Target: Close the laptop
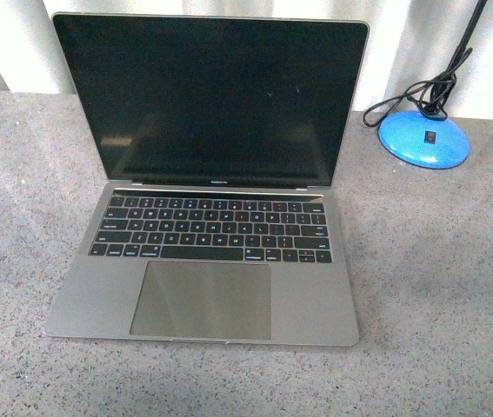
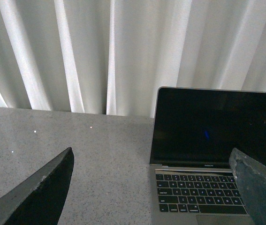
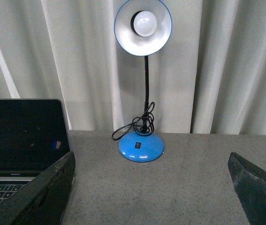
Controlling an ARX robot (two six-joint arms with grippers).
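Front view, laptop (image 1: 211, 174): open at the middle of the counter (image 1: 437, 287), with the lid upright on the side toward the rear edge. The hinge runs parallel to that edge. We see no arm here.
Left wrist view, left gripper (image 2: 151, 157): jaws spread wide and empty. The laptop (image 2: 212, 126) is ahead of it, with screen and keyboard both showing.
Right wrist view, right gripper (image 3: 151, 159): jaws spread wide and empty. Only one side of the laptop (image 3: 22, 136) shows. The lamp (image 3: 141, 146) stands ahead, near the rear edge.
Nearer arm: we judge the left.

Wide open over bare table (image 1: 20, 261) left of the upright-screened laptop (image 1: 211, 217) and in front. Blocked at right rear by blue lamp (image 1: 424, 139) and coiled cord (image 1: 403, 97); curtain (image 1: 403, 39) close behind.
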